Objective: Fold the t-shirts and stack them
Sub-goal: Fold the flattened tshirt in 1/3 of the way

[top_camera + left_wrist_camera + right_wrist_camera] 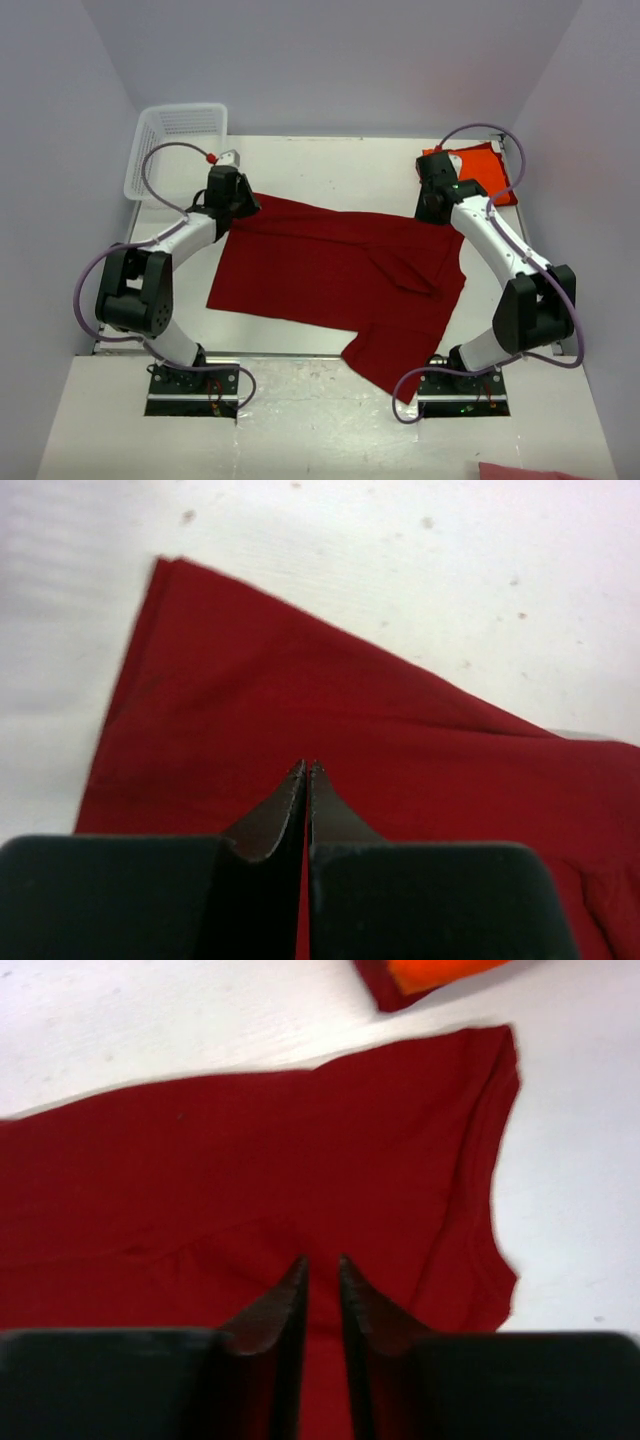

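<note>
A dark red t-shirt lies spread flat across the table, with one sleeve hanging toward the near edge. My left gripper is at its back left corner. In the left wrist view its jaws are shut, tips above the red cloth and pinching nothing. My right gripper hovers at the shirt's back right part. Its jaws stand a narrow gap apart over the red cloth, gripping nothing. A folded orange t-shirt lies behind the right gripper and shows at the top edge of the right wrist view.
A white mesh basket stands at the table's back left corner. Grey walls close in the table on three sides. A bit of pinkish red cloth shows at the bottom right, off the table.
</note>
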